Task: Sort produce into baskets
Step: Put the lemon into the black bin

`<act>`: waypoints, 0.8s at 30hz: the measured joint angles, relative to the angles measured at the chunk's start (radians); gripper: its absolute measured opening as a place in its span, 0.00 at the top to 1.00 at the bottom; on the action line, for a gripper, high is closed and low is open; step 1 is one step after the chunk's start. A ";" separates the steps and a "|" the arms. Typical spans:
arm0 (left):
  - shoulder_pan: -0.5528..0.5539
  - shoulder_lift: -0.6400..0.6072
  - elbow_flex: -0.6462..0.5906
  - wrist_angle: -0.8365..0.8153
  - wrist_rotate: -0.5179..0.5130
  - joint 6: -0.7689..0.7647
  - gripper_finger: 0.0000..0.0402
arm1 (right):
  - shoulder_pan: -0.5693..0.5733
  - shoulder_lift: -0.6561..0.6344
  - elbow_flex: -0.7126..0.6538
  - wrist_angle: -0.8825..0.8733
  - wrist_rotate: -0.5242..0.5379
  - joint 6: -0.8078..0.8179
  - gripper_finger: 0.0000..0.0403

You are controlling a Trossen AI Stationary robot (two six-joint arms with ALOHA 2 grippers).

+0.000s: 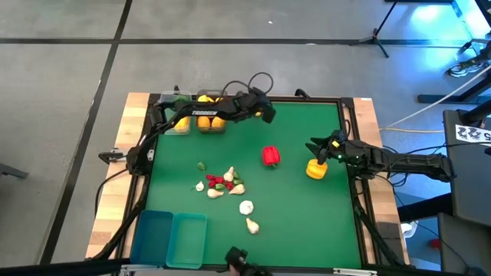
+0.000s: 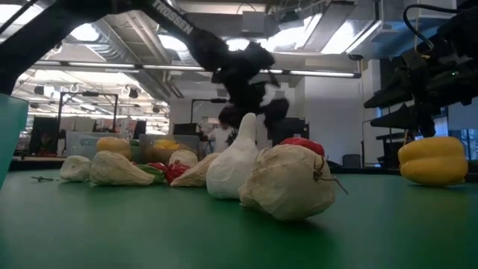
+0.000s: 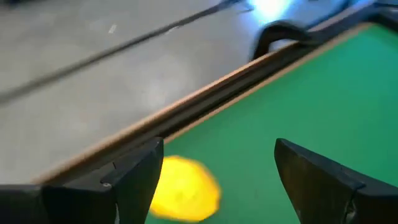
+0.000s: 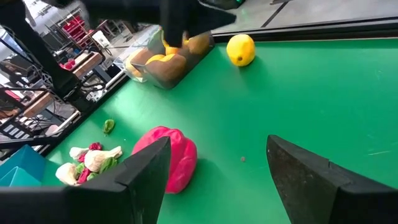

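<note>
Produce: a loose heap of garlic bulbs [image 1: 246,207] and small chilies [image 1: 219,182] lay on the green mat [image 1: 307,230], well toward the teal baskets [image 1: 173,239] from the red pepper [image 1: 271,156].
Lemon: a single lemon [image 4: 240,50] sat alone beyond the red pepper, near the clear bins [image 1: 196,119] holding oranges.
Left gripper [image 1: 266,111]: I held mine open and empty above the mat, just beside the clear bins.
Right gripper [image 1: 321,148]: I held it open, gripping nothing, close above the yellow pepper [image 1: 317,169], to one side of the red pepper.
</note>
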 joint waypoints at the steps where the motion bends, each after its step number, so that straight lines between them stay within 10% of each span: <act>1: 0.000 0.000 0.017 -0.003 0.008 0.043 0.24 | 0.000 0.000 0.000 0.000 0.000 -0.004 0.35; 6: 0.035 0.003 0.088 -0.113 0.095 0.062 0.24 | 0.000 0.001 0.000 0.018 -0.013 0.052 0.35; 15: 0.048 -0.060 0.290 -0.468 0.586 -0.010 0.24 | 0.000 0.056 0.063 0.050 -0.081 0.003 0.41; 24: 0.058 -0.333 0.299 -0.530 0.557 0.032 0.24 | -0.031 0.497 0.348 0.045 -0.007 -0.264 0.56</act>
